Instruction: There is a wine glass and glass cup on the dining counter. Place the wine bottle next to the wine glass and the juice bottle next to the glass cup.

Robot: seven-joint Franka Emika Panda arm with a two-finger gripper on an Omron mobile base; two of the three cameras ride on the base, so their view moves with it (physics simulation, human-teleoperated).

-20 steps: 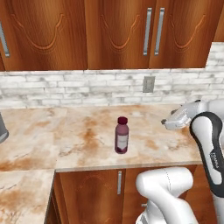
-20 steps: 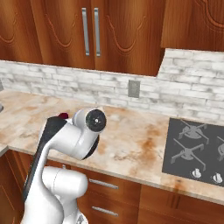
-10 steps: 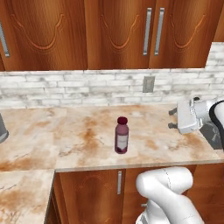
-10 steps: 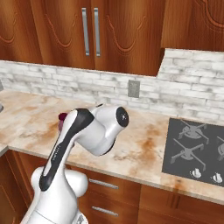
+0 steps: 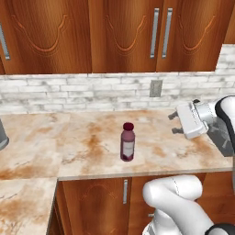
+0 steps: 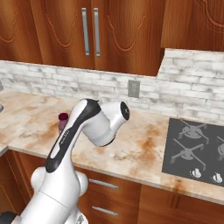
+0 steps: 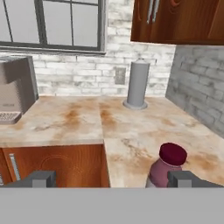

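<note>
A small juice bottle [image 5: 127, 142] with dark red contents, a dark red cap and a white label stands upright on the marble counter [image 5: 87, 147]. My gripper [image 5: 173, 124] hangs to its right, above the counter, fingers pointing left toward it and open with nothing between them. In the hand view the juice bottle [image 7: 168, 169] sits low on the right, just inside the right fingertip [image 7: 183, 178], while the gripper [image 7: 113, 179] is spread wide. The arm partly hides the juice bottle [image 6: 63, 122] in the right base view. The wine bottle, wine glass and glass cup are out of view.
A steel cylinder [image 7: 137, 85] stands at the back of the counter's corner, with a coffee machine [image 7: 15, 89] further along. A cooktop [image 6: 194, 146] lies to the right. Wood cabinets hang above, and a wall outlet [image 5: 156, 88] sits in the brick backsplash.
The arm has swung and the hand has turned so that its fingers now point left at the bottle. The bottle has stayed put. The jaws have stayed open.
</note>
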